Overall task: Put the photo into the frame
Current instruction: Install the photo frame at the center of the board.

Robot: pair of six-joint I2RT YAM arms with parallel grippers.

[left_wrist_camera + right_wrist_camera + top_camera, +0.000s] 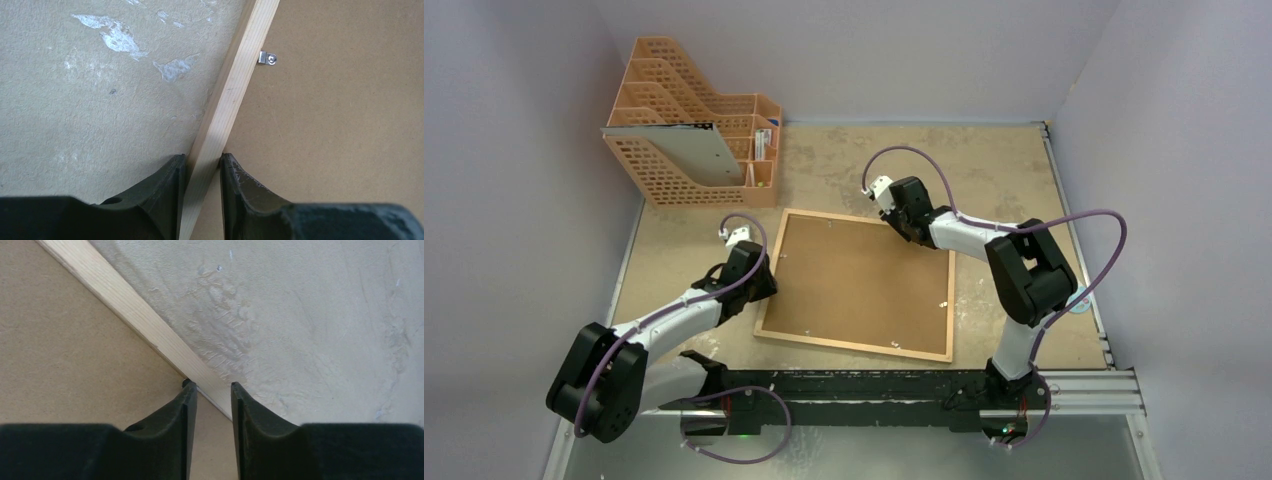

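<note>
The frame [854, 346] has its wooden rail, not yet pinched, between the narrow jaws of the left gripper [202, 170] and likewise the right gripper [213, 395]

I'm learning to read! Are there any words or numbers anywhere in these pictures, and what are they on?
No text can be read anywhere.
The frame and its brown back board: no writing on them.
The papers in the orange rack: any print there is too small and blurred to read.
</note>
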